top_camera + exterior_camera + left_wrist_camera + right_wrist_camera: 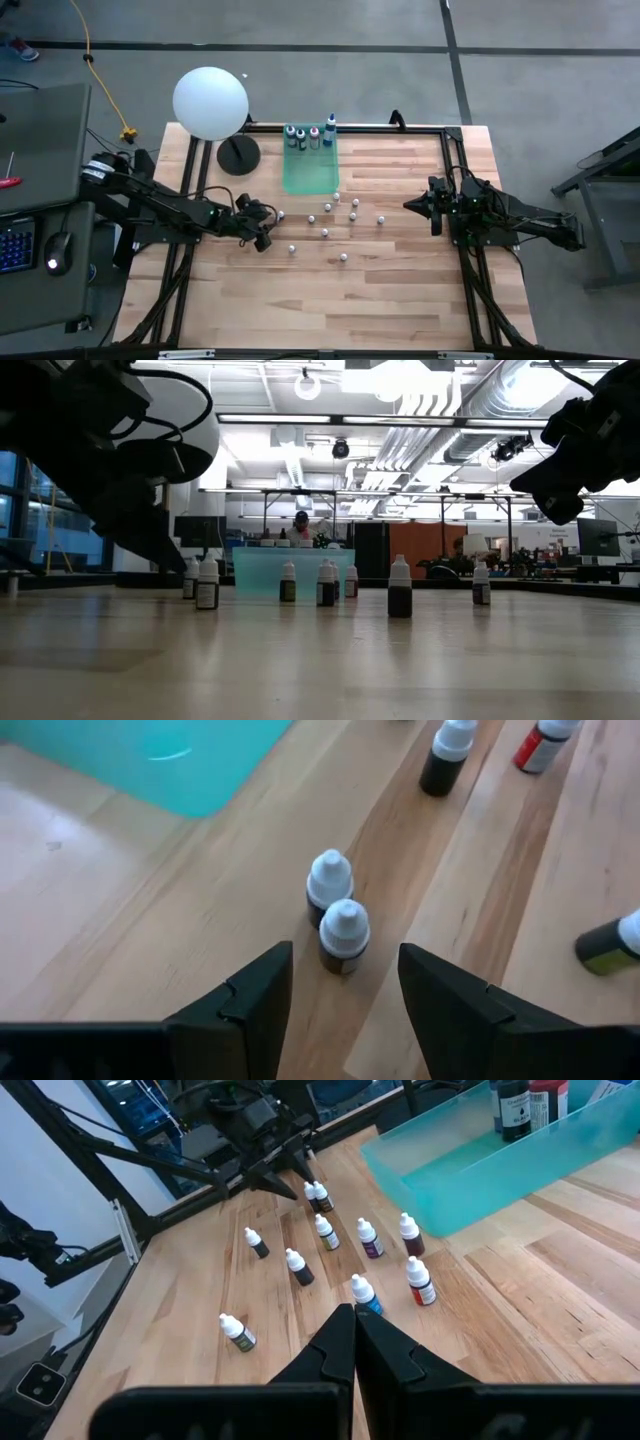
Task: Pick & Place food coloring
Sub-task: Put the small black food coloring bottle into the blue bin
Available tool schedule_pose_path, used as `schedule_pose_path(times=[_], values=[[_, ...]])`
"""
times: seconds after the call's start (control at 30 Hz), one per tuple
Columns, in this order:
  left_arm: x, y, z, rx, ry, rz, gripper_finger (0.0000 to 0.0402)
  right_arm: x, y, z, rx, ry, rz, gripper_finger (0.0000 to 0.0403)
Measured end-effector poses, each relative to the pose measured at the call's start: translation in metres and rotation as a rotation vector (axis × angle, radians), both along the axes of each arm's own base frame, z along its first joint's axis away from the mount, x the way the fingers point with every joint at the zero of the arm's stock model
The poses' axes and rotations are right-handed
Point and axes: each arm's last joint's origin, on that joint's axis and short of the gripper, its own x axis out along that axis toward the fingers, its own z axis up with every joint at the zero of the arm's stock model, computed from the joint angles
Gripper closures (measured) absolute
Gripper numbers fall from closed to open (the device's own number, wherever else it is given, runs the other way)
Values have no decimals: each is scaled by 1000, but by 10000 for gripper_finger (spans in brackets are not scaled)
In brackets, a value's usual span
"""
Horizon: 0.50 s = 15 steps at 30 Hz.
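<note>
Several tiny white-capped food coloring bottles (326,233) stand upright, scattered over the wooden table's middle. A few larger ones (302,137) stand at the far end of the translucent green tray (310,172). My left gripper (345,958) is open, slanting down at the leftmost pair of dark-bodied bottles. The nearer one (344,934) stands at the mouth of the fingers, the other (329,886) just behind it; neither is touched. In the high view this gripper (270,230) is left of the scatter. My right gripper (410,205) waits shut at the right, above the table.
A big white ball lamp (210,102) on a dark round base (238,155) stands at the far left, beside the tray. Black frame rails (400,126) run along the table's far edge and sides. Bare wood (330,310) lies toward the near edge.
</note>
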Motion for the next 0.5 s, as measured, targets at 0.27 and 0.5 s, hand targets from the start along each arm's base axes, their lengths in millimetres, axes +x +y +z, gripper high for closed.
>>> schedule_pose_path(times=[0.27, 0.5], values=[[4, -1, -2, -15, -33, 24, 220, 0, 0, 0, 1, 0, 0, 402], [5, 0, -6, -8, -26, 61, 220, 0, 0, 0, 0, 0, 0, 402]])
